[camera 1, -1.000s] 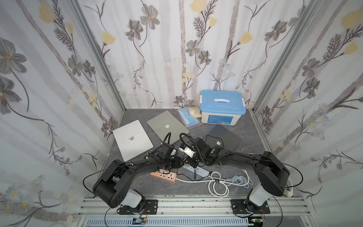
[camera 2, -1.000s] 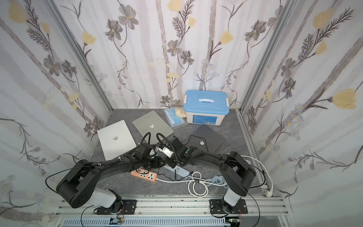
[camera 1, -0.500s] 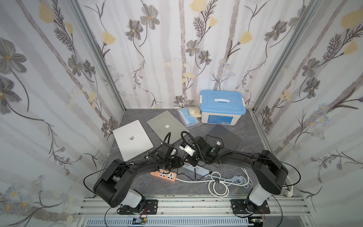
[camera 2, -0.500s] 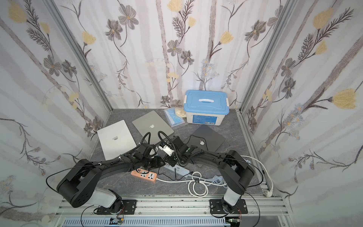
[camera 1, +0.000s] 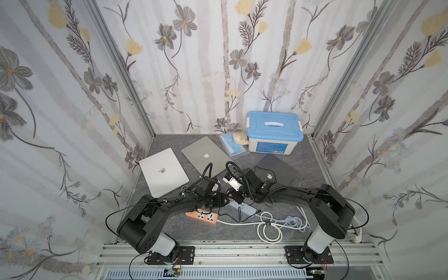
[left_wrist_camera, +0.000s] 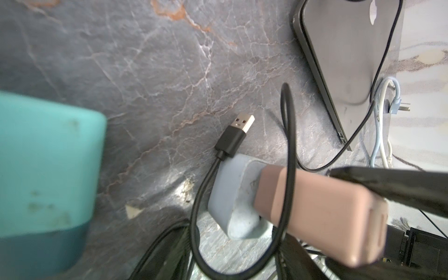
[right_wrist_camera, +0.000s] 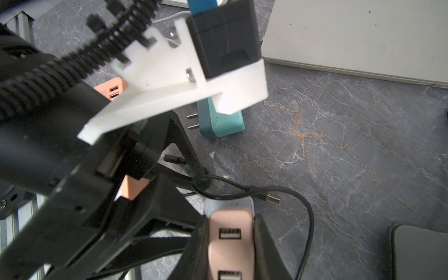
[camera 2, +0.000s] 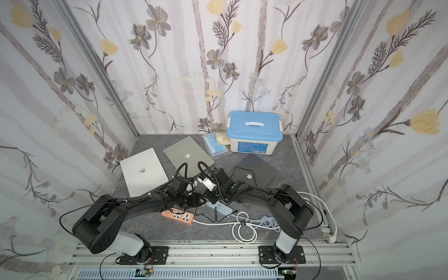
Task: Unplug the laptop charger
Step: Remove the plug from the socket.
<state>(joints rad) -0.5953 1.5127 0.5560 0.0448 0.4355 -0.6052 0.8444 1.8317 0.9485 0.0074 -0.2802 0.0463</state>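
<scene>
Charger point(right_wrist_camera: 230, 252) is the pink block with two USB ports, and the right claw point(right_wrist_camera: 230, 219) has it: fingers closed on both long flanks, a narrow gap, a firm bite by the look of it. Its far end looks seated in the tip of the pale blue power strip point(camera 1: 243, 209). That strip lies at the front middle of the surface point(camera 1: 310, 164), running roughly 10 o'clock to 4 o'clock in both top views. The charger is at its 10 o'clock tip, hidden there under the two wrists. Now the key line: the charger's long axis stands off the strip and points straight back along the right claw's own reach. So I'd judge the pull goes back toward 2 o'clock and up, no twisting. Left claw point(camera 1: 218, 199) crowds in at 9 o'clock of the right one, just beyond the orange strip point(camera 1: 202, 216). Its jaws are part open. Room behind: the dark laptop point(camera 1: 278, 173) sits at 2 o'clock, near but flat and low. Watch the thin black cable point(left_wrist_camera: 289, 145), which loops right across the charger's body and could drag along. A teal plug block point(right_wrist_camera: 223, 121) lies nearby, prongs bare, out of any socket.
</scene>
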